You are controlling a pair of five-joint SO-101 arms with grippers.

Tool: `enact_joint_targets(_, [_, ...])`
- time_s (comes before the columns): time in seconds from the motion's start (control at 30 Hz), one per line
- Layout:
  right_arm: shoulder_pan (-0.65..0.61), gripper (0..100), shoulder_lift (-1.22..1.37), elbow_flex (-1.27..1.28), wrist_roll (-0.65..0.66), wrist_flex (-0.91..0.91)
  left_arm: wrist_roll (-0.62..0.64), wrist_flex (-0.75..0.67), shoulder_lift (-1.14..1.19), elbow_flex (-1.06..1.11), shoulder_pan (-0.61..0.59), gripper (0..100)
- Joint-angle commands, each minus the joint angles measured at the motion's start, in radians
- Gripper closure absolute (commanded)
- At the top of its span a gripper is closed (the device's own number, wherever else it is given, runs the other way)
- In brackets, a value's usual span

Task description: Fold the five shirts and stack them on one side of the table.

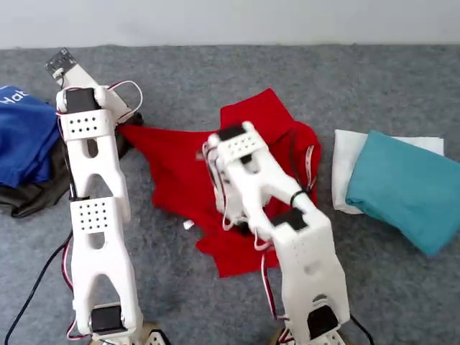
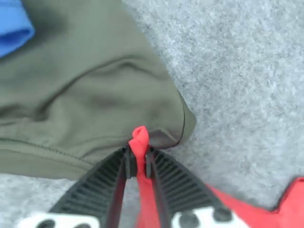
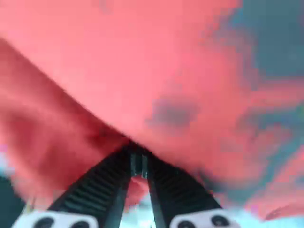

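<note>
Red cotton shirt (image 1: 180, 172), rumpled and partly opened out, lies mid-table between the 2 arms, and both grippers have hold of it. The left gripper (image 2: 137, 156) is clamped on a thin pinch of its red cloth at the pointed corner drawn out toward the unfolded pile, right over the edge of the olive-grey knit shirt (image 2: 80, 95). The right gripper (image 3: 137, 164) sits low over the red body nearer the robot, jaws drawn together with red cloth showing between them, so I judge it closed on the fabric, though the blur leaves some doubt. From the left jaws the shirt runs away across the table toward the right arm, which makes its long axis roughly side to side with a slant toward the robot. The next fold looks to depend on that line being pulled taut between the 2 holds. The left arm is nearer the corner, the right arm nearer the bulk. Beside the olive-grey shirt lies the loose blue cotton shirt (image 1: 21, 136), partly on top of it. On the opposite side a folded teal shirt (image 1: 406, 190) rests on a folded white shirt (image 1: 345, 154), well apart from the red one. The grey felt-like table covering (image 1: 374, 287) should grip cloth somewhat, and a pale wall (image 1: 230, 21) closes the far edge.
</note>
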Motion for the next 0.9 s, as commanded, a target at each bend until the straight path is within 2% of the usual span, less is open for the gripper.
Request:
enact_joint_targets(0.0, [-0.07, 99.0, -0.234, 0.244, 0.049, 0.035, -0.086, 0.02, -0.086, 0.036, -0.015, 99])
enact_joint_targets(0.17, [-0.125, 99.0, -0.341, 0.397, 0.055, -0.005, -0.152, 0.017, -0.235, 0.374, -0.017, 99])
enact_joint_targets(0.33, [-0.085, 98.9, -0.381, 0.382, 0.057, 0.024, -0.184, 0.006, -0.423, 0.653, -0.005, 99])
enact_joint_targets(0.63, [0.174, 97.4, -0.553, -0.137, 0.048, -0.007, -0.195, -0.02, -0.644, 0.935, 0.017, 99])
enact_joint_targets(0.8, [0.239, 82.4, -0.366, -0.347, -0.048, -0.202, -0.193, -0.17, -0.729, 1.158, 0.015, 99])
enact_joint_targets(0.87, [0.237, 82.5, -0.229, -0.425, -0.072, -0.248, -0.192, -0.247, -0.758, 1.239, 0.018, 99])
